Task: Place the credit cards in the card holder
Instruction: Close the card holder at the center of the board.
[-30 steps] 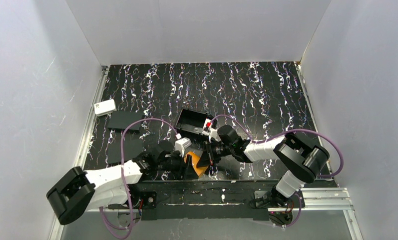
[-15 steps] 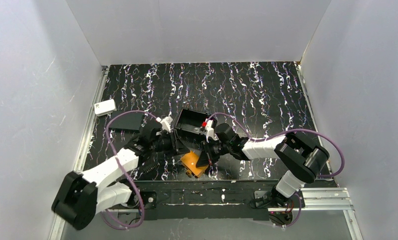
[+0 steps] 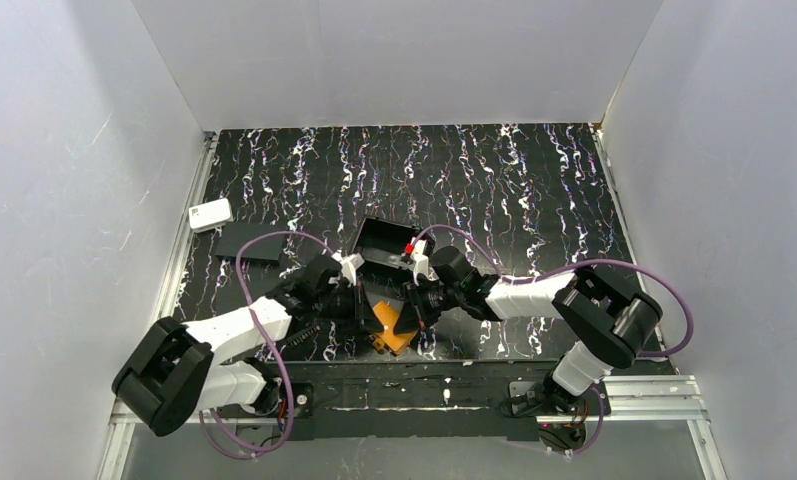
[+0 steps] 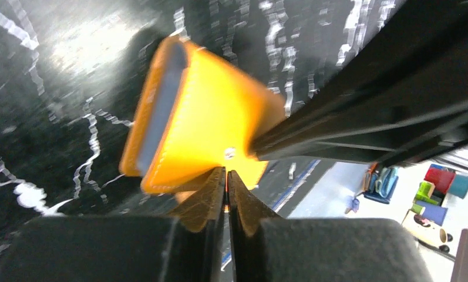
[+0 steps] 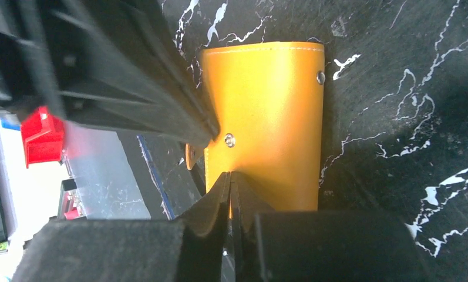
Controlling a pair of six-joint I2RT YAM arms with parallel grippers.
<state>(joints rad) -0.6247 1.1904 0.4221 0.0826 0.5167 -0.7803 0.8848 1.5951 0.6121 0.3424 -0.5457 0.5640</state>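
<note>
At the far left of the table (image 3: pixel 514 180) we see a white box (image 3: pixel 210 214) by the edge, and just beside it a flat black rectangle (image 3: pixel 249 246). The left arm (image 3: pixel 236 330) reaches from its base toward the middle, low over the table. The left gripper (image 3: pixel 368 307) has its jaws together, with only a thin slit between them. In its wrist view the tips meet at the lower edge of the holder (image 3: pixel 392 330), right under a small rivet (image 4: pixel 228 153), and a sliver of orange shows in the slit. We cannot tell whether any leather is pinched there.

The holder lies on the table near the front edge, between the two grippers and just in front of the black tray (image 3: pixel 370 232). From the left wrist it looks partly open, like a wedge, with a pale grey-blue lining along its left side. From the right wrist we see its orange outer face, a corner rivet (image 5: pixel 320 77) and a small tab (image 5: pixel 189 155) poking out at the left edge.

The right gripper (image 3: pixel 414 315) meets the holder from the other side. Its jaws are likewise pressed together, tips at the holder's near edge. Each wrist view shows the other gripper's black fingers touching the holder. The right arm (image 3: pixel 534 292) stretches back to its base at the right.
</note>
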